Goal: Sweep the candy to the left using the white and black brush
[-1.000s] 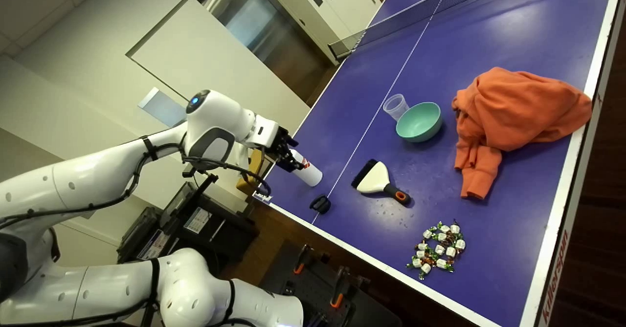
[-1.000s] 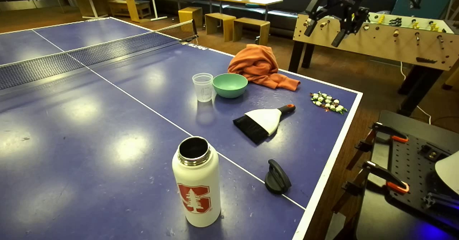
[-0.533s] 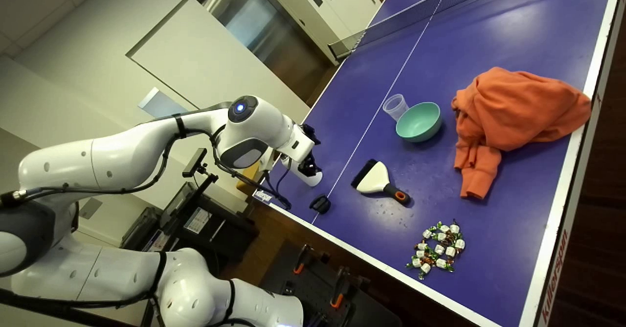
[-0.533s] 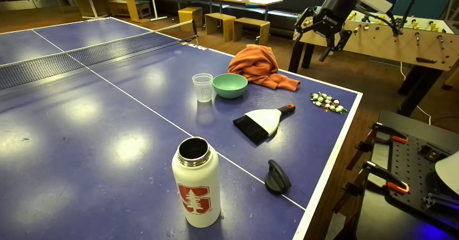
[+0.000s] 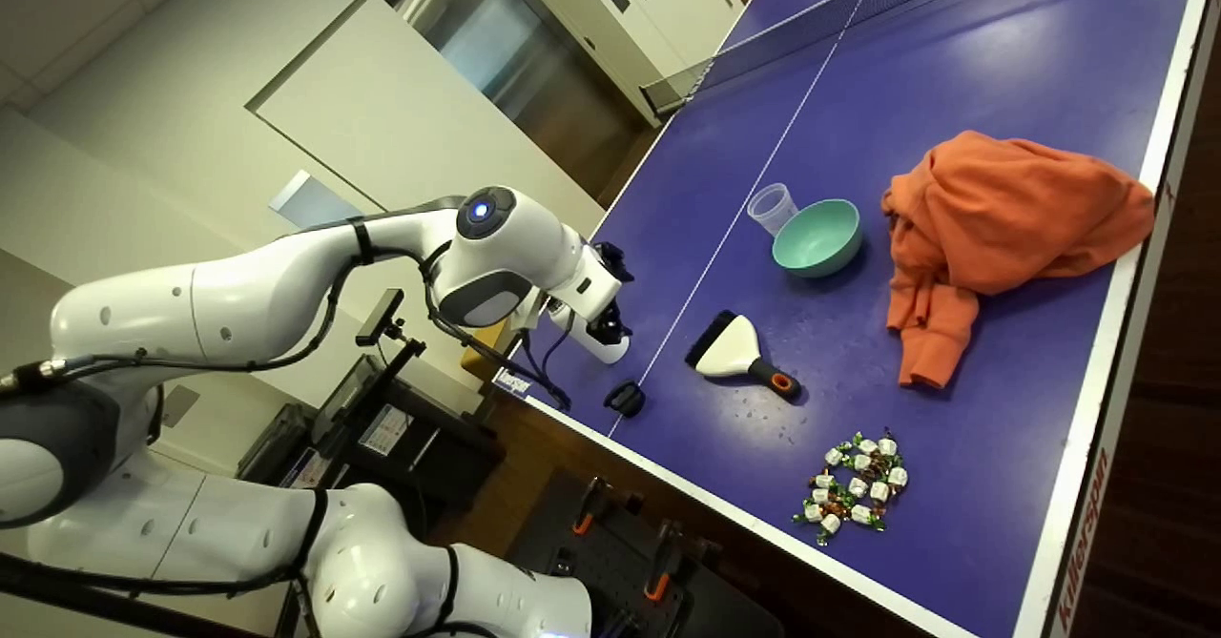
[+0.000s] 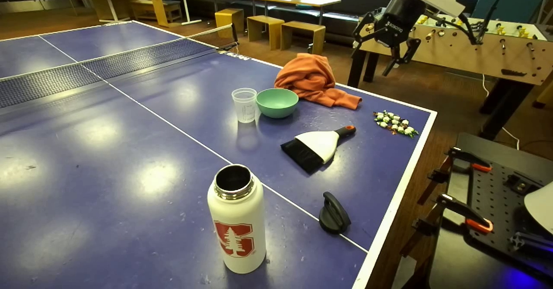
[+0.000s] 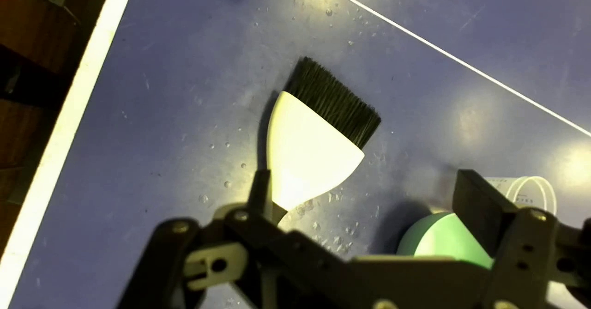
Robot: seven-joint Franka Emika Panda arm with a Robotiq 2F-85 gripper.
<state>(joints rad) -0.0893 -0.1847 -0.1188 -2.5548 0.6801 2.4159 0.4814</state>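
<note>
The ping-pong table (image 5: 992,447) reads “killerspin” along its edge, the gripper (image 6: 372,60) “ROBOTIQ”; a red S marks the white water bottle (image 6: 236,237).

Brush (image 7: 314,147) flat, candy (image 5: 858,487) clustered, seemingly wrapped

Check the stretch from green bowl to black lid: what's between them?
The brush lies between the green bowl and the black lid in both exterior views, its black bristles on that stretch, touching neither.
</note>
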